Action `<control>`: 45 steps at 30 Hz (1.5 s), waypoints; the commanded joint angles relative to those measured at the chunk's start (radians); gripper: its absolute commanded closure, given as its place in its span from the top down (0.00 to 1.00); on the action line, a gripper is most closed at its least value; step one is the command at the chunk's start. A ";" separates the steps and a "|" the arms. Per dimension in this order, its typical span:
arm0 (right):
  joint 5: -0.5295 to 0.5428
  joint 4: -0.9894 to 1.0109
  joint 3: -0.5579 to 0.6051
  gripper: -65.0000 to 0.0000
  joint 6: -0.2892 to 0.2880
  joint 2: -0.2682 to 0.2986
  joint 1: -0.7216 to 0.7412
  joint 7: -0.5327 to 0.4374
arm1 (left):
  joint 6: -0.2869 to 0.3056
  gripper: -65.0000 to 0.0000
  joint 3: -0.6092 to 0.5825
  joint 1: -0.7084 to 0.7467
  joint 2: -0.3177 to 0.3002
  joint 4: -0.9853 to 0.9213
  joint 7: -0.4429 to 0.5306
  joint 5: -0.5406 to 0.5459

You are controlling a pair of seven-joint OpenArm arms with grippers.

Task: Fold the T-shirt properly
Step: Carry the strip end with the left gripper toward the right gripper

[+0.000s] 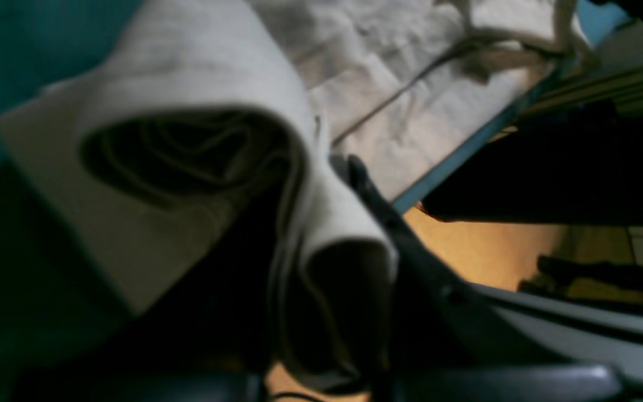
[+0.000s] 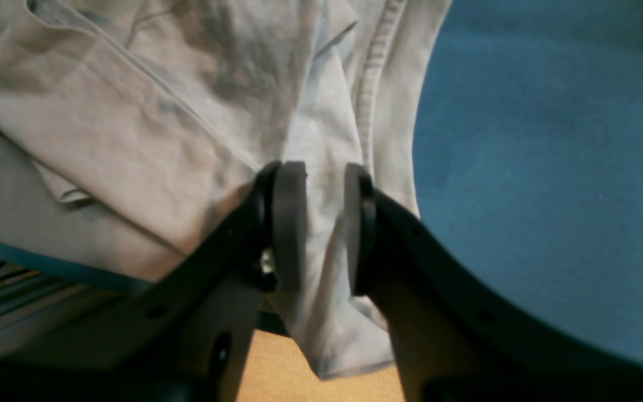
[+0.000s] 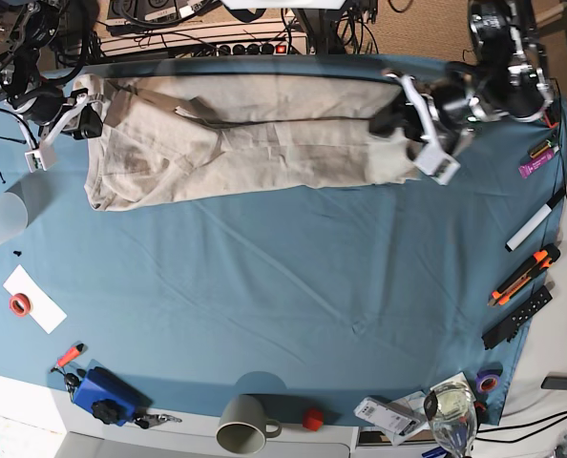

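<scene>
Right gripper [image 2: 317, 223] is part open over one end of the T-shirt [image 3: 236, 143]; left gripper [image 3: 427, 129] is pressed together on its other end.

Only the base view shows the whole beige shirt, stretched as a long wrinkled band along the far edge of the blue table cloth [image 3: 283, 286], between the two arms. The right wrist view adds a ribbed seam near the fingertips, with cloth hanging below the pads. The left wrist view, dim and blurred, shows fabric curled into what looks like a loose roll against one dark finger [image 1: 388, 223].
</scene>
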State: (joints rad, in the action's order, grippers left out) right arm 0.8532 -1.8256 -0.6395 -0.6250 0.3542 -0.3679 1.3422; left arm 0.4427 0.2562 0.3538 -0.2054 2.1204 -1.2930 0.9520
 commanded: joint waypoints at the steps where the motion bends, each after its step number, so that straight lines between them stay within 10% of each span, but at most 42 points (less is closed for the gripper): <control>1: 0.010 -0.016 -0.010 0.20 0.000 0.020 0.005 -0.019 | 0.000 0.00 -0.027 -0.011 0.002 0.016 0.034 -0.001; 24: 0.006 -0.016 -0.010 0.20 0.000 0.020 0.005 -0.019 | -0.156 0.00 -0.516 -0.090 0.166 -0.009 0.238 -0.525; 30: 0.006 -0.016 -0.010 0.20 0.000 0.020 0.005 -0.019 | -0.156 0.50 -0.516 -0.087 0.189 -0.009 0.240 -0.525; 45: 0.006 -0.016 -0.010 0.20 -0.002 0.021 0.005 -0.034 | -0.246 0.40 -0.515 -0.072 0.188 0.059 0.144 -0.630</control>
State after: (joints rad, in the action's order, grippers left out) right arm 0.8463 -1.8256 -0.6395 -0.6250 0.3546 -0.3679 1.3308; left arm 0.1978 -0.2569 0.2859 -0.0242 2.1578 -1.1679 0.3031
